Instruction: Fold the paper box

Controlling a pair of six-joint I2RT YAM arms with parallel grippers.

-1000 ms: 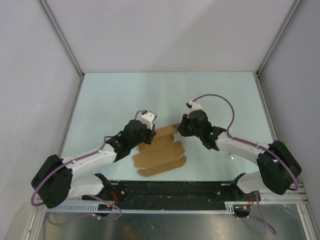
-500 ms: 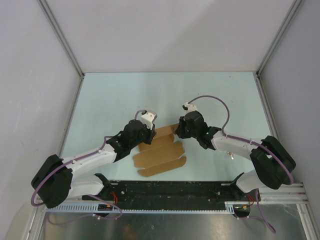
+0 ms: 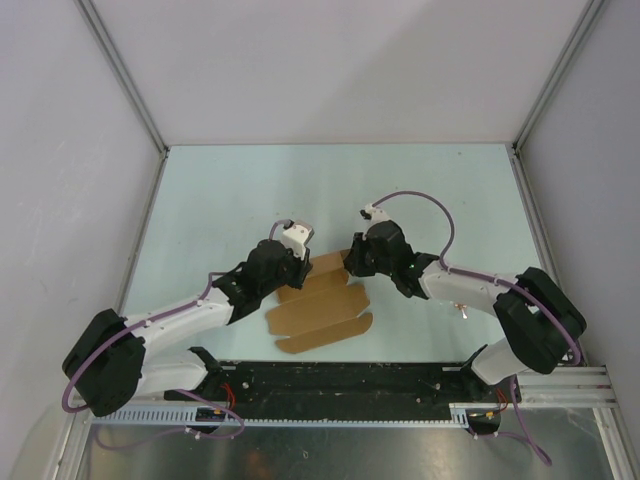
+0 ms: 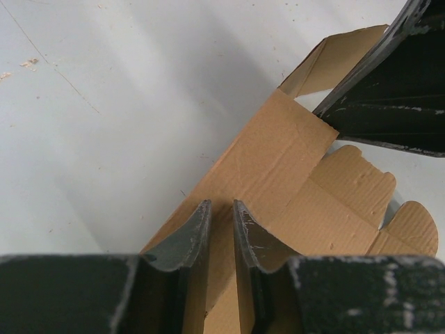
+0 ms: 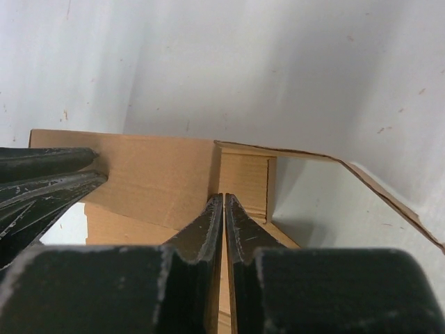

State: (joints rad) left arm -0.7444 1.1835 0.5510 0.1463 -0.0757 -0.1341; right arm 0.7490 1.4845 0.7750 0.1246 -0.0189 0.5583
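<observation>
white links (image 3: pixel 180 318), black joints (image 3: pixel 100 360), purple cables (image 3: pixel 447 222)

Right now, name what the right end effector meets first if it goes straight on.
The paper box: the right end effector points squarely at its raised panel and seems to be touching it, though depth is unclear.

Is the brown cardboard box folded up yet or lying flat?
Partly folded. The plain brown die-cut cardboard box has its far panel standing upright in the wrist views; the near panels lie flat.

Paper box (image 3: pixel 318 312) plain brown; table (image 3: pixel 230 200) pale green; left claw (image 4: pixel 221 223), right claw (image 5: pixel 224 209) black.
</observation>
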